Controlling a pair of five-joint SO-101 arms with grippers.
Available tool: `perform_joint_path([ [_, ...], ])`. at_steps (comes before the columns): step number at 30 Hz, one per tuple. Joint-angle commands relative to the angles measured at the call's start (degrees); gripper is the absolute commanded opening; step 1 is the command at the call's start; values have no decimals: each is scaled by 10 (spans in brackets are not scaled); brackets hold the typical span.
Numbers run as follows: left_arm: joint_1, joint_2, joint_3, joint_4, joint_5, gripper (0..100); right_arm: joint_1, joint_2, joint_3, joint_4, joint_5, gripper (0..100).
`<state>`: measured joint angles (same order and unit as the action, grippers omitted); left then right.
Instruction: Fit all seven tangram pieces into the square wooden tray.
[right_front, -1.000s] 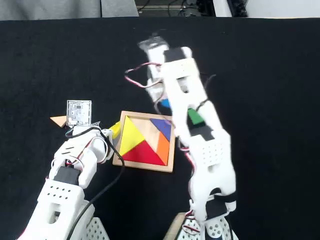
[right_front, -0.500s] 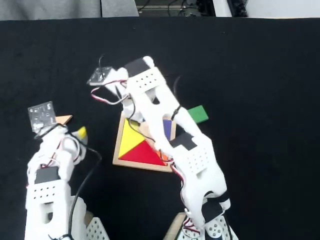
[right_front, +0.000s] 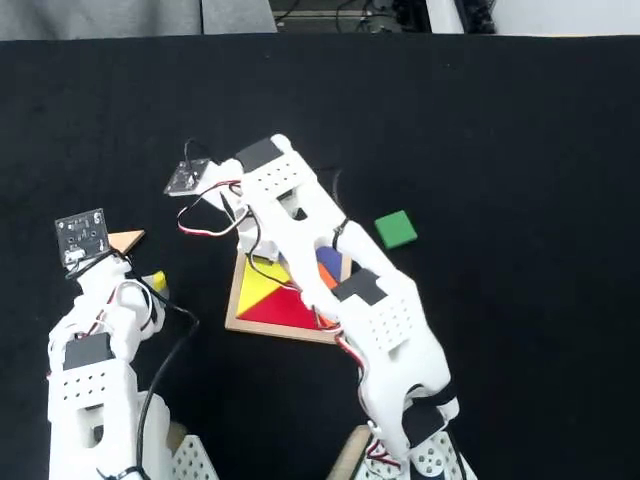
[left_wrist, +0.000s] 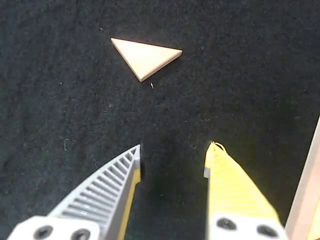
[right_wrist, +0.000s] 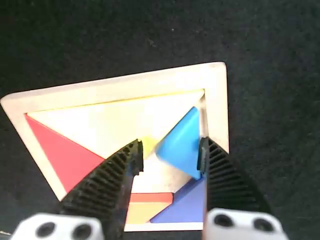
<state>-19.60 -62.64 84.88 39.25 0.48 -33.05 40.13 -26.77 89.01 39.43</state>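
The right gripper (right_wrist: 169, 145) is straddling a light-blue triangle (right_wrist: 181, 147) in the wooden tray (right_wrist: 216, 100), jaws apart. The left gripper (left_wrist: 175, 146) is hovering, fingers spread, near a tan triangle (left_wrist: 146, 57).

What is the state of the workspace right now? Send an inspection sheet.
Surface: black cloth table, flat.
Job's things: square wooden tray holds a yellow triangle, red triangle and dark blue piece; light blue triangle at its corner; green square piece and pale wooden triangle lie outside on the cloth.
Clutter: nothing seen.
Hands: left hand open above bare cloth near the pale triangle; right hand open over the tray, straddling the light blue triangle.
Cables: black cable beside the left arm.
Surroundings: grey backdrop beyond the table.
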Motion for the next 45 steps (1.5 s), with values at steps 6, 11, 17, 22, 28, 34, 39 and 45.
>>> perform_joint_path([
  [6, 0, -9, -30, 1, -4, 209, -5, -53, -20, -3, -8, 188],
  [11, 0, -9, -30, 0, -4, 209, 30, -128, -35, 32, -8, 168],
  [17, 0, -9, -30, 0, -4, 209, 60, -237, 26, 88, -9, 25],
  [22, 0, -9, -30, 0, -4, 209, 64, -234, 189, -11, -10, 11],
  [28, 0, -9, -30, 0, -3, 209, 66, -228, 298, -160, -47, 11],
  [34, 0, -9, -29, -12, -3, 209, 66, -219, 305, -195, -49, 11],
  [39, 0, -9, -25, -16, -2, 209, 65, -170, 284, -191, -50, 11],
  [45, 0, -9, -25, -16, -2, 209, 67, -152, 247, -171, -50, 11],
])
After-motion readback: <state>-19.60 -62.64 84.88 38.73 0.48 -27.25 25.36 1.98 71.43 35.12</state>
